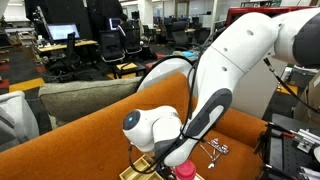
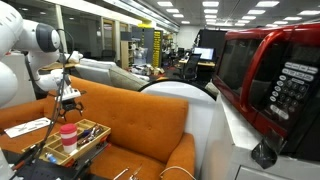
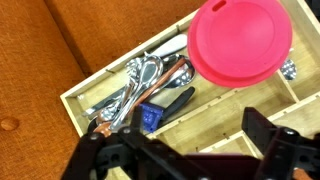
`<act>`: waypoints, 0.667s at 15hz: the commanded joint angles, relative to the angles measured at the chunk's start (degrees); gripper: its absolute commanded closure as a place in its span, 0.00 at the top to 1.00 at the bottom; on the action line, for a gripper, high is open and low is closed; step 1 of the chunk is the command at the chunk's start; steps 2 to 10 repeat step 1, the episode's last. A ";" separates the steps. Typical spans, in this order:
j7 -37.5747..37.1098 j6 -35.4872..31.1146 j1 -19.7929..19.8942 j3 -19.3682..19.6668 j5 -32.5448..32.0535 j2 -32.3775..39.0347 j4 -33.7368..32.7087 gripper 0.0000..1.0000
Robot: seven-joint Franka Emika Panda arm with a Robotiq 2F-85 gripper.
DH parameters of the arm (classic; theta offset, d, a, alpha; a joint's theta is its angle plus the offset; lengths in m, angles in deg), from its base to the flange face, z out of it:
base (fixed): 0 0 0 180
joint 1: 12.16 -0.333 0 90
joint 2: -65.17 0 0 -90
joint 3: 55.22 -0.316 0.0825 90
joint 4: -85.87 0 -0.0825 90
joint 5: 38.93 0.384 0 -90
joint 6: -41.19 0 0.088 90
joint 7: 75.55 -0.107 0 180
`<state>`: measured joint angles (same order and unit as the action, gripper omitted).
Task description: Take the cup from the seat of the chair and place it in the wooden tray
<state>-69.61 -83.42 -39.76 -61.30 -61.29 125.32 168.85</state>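
Observation:
The pink cup (image 3: 240, 42) stands upright in the wooden tray (image 3: 215, 105), seen from above in the wrist view. My gripper (image 3: 185, 140) is open and empty, its two dark fingers spread above the tray, apart from the cup. In an exterior view the gripper (image 2: 68, 100) hangs just above the cup (image 2: 68, 137), which stands in the tray (image 2: 88, 140) on the orange chair (image 2: 140, 120). In an exterior view the arm hides most of the tray (image 1: 138, 168); the cup (image 1: 186, 171) shows below the gripper (image 1: 180, 155). The chair's back (image 1: 80, 130) is orange.
Metal spoons and dark tools (image 3: 140, 85) lie in one compartment of the tray. A red microwave (image 2: 270, 70) stands close to the camera. A grey-beige armchair (image 1: 80, 100) sits behind the orange chair. Black office chairs (image 1: 115, 45) stand farther back. A paper (image 2: 25, 128) lies left of the tray.

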 commanded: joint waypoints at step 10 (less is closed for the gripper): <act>-0.10 0.22 0.13 -0.23 -0.20 0.24 -0.38 1.00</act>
